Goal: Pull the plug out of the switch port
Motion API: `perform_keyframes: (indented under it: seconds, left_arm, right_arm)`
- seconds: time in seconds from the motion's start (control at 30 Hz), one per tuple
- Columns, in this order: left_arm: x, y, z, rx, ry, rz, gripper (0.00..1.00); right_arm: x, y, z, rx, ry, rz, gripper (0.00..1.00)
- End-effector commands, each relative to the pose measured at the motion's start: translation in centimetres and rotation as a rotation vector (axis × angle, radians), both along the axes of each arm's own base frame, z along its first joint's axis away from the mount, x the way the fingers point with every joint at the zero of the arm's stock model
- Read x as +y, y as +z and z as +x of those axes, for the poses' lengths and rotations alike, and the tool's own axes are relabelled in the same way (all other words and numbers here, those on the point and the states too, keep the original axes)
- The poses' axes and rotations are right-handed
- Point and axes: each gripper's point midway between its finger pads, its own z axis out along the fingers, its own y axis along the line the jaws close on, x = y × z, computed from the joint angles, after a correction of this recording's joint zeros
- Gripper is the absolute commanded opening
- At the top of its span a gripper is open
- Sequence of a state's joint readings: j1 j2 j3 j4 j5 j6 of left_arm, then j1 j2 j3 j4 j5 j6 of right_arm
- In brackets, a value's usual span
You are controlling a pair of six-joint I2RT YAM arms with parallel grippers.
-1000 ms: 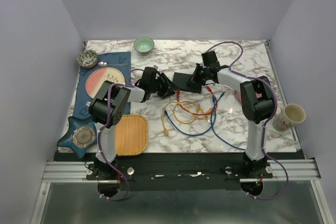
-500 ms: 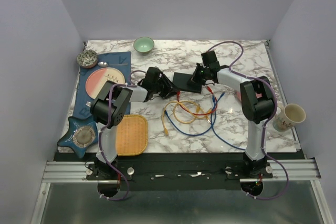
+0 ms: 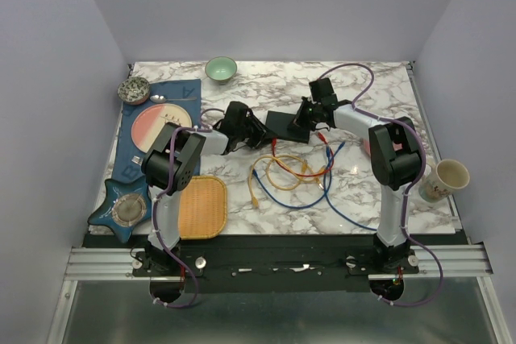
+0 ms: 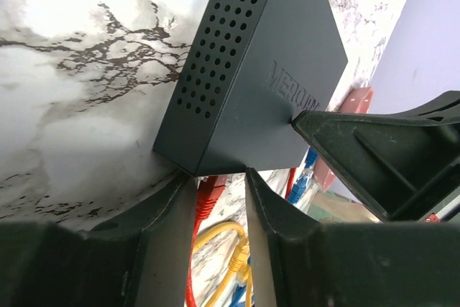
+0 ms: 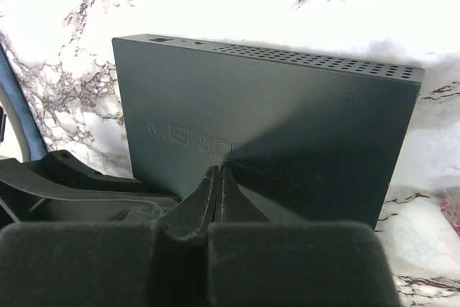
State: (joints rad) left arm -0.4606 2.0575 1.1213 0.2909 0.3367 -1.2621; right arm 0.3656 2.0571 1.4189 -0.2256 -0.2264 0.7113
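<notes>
"Top external: why do our left gripper (image 3: 260, 133) and right gripper (image 3: 302, 122) flank the flat matte black rectangular box (image 3: 281, 123), centre frame, on the white marbled table (image 3: 266, 78) between lilac walls (image 3: 48, 78)?"
"Left wrist: ours gapes astride the red plug (image 4: 208, 193), lower centre, switch port hidden. Right wrist: tips pinched on nothing, seemingly pinning the box."

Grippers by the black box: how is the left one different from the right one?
The left gripper is open, straddling the red plug at the edge of the black box. The right gripper is shut, resting on top of it. Both are at the same box.
</notes>
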Motion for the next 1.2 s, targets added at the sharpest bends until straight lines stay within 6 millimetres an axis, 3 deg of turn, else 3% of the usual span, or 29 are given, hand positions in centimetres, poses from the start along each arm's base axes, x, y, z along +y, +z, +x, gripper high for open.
perform_keyframes:
  seconds: [0.0,0.27,0.4,0.6,1.03,1.17]
  left_arm:
    - [1.3,-3.8,-0.5,0.081,0.049,0.082,0.36]
    - [1.2,-4.2,-1.1,0.077,0.027,0.054,0.3]
    - [1.3,-4.7,-1.9,0.071,0.014,0.038,0.38]
    - [1.4,-5.0,-2.3,0.069,0.012,0.021,0.39]
    - [1.3,-4.9,-2.5,0.049,0.011,-0.013,0.17]
    - [1.4,-5.0,-2.6,0.052,0.011,-0.017,0.18]
  right_arm:
    - [-1.3,-3.0,-1.5,0.086,-0.023,-0.081,0.0]
    - [-1.3,-3.2,-1.5,0.09,-0.025,-0.083,0.0]
    - [-1.3,-3.3,-1.5,0.092,-0.025,-0.083,0.0]
    - [-1.4,-3.5,-1.7,0.098,-0.028,-0.085,0.0]
    - [-1.5,-3.7,-1.9,0.104,-0.029,-0.087,0.0]
    - [-1.5,-3.9,-2.0,0.109,-0.03,-0.088,0.0]
